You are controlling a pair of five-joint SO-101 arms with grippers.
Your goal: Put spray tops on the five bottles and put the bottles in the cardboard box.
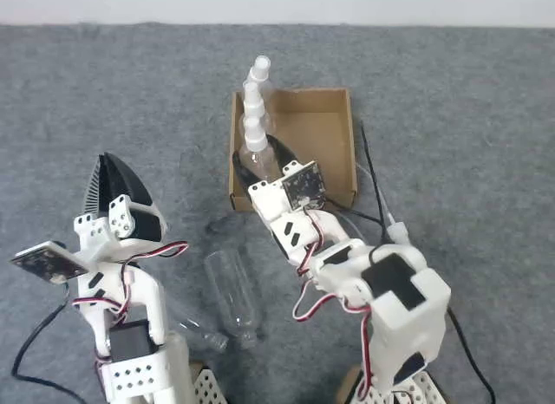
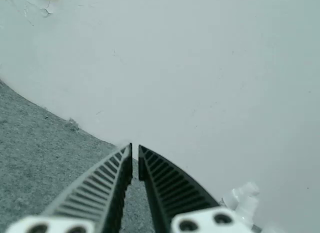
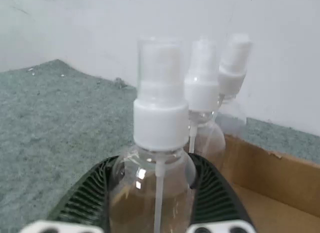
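Right gripper (image 3: 155, 165): clamped on clear plastic bottle with white spray top (image 3: 150, 190), by the left wall of brown cardboard box (image 1: 350, 144) near grey tabletop's (image 1: 468, 118) far edge.
Left gripper (image 2: 135, 152): closed together, raised above tabletop's left side.
Topless clear bottle (image 1: 232, 287): lying near tabletop's near edge.

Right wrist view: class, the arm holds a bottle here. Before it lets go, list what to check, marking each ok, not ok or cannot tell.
1. Spray top on the held bottle: ok.
2. Right gripper shut around that bottle: ok.
3. Held bottle inside the cardboard box, beside two capped bottles: ok.
4. Its base resting on the box floor: cannot tell.
5. Left gripper shut, away from the box: ok.
6. All bottles boxed: not ok; a topless bottle lies on the carpet.
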